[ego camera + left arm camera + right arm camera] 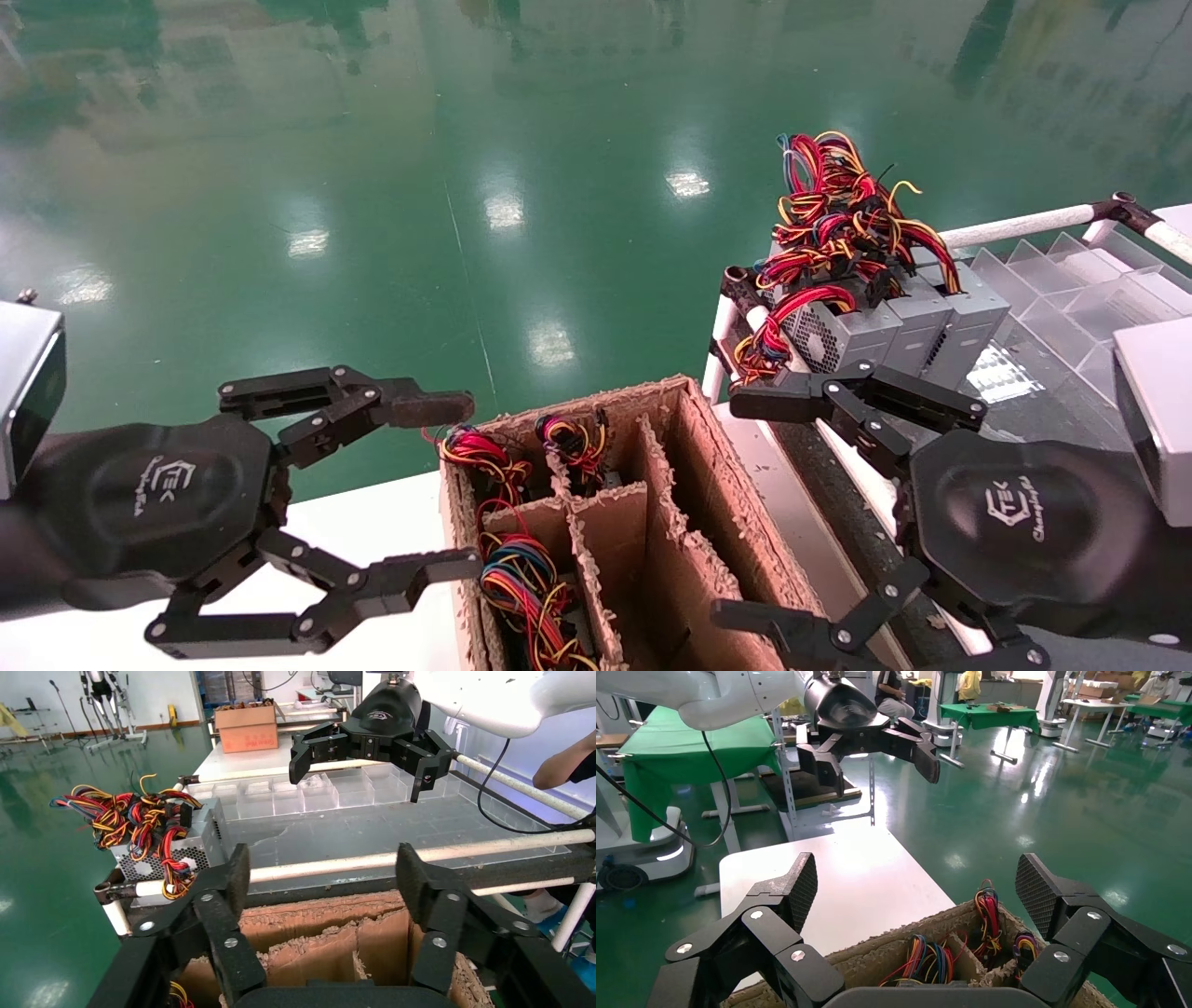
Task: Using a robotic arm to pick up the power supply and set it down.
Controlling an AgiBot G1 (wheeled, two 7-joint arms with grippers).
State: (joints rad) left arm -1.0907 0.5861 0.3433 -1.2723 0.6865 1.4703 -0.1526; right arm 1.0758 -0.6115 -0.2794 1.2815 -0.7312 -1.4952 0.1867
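On my head view, both claws carry a white logo on the black palm housing. The left gripper (447, 485) shows a boxed emblem with letters I read as "TEK" and a slanted script line beneath, too small to make out. The right gripper (745, 508) bears the same mark. Nothing else I can read, near either claw.

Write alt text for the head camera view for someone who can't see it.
Two open black linked-finger hands, left and right, flank a divided brown cardboard box holding coloured wires. Beyond the right hand, grey metal power supplies with red and yellow wires stand in a row on a white-railed rack.
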